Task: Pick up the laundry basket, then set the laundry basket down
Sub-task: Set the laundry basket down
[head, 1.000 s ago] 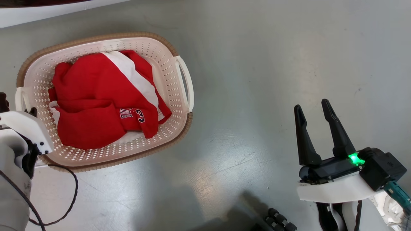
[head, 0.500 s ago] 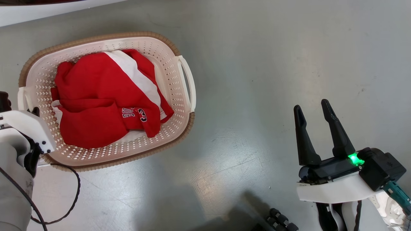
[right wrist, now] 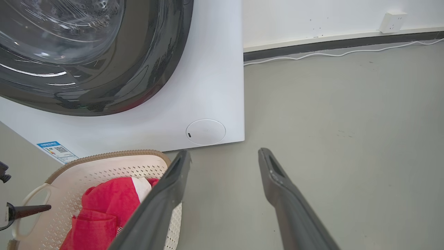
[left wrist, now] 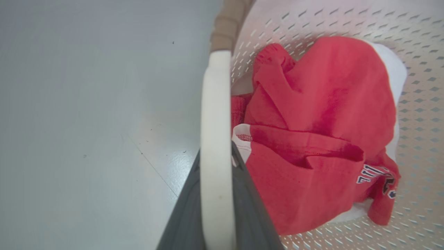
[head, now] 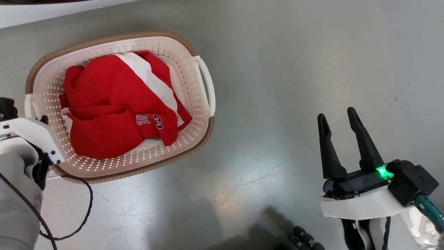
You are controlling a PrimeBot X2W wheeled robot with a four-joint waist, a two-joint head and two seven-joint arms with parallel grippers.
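Observation:
The laundry basket, cream-white and perforated with a brown woven-look rim, stands at the upper left of the floor and holds a red and white garment. My left gripper is shut on the basket's white left loop handle, one dark finger on each side. In the head view that gripper's white wrist housing covers its fingers beside the handle. My right gripper hangs open over bare floor, far right of the basket, with nothing between its fingers. The right wrist view shows the basket at its lower left.
A white washing machine with a dark glass door stands just behind the basket. A white cable runs along the wall, passing below a socket. A black cable loops on the floor by my left arm. Open grey floor lies between the basket and my right gripper.
The basket, with my left gripper on its handle, has shifted a little right and up in the head view. The right gripper has not moved.

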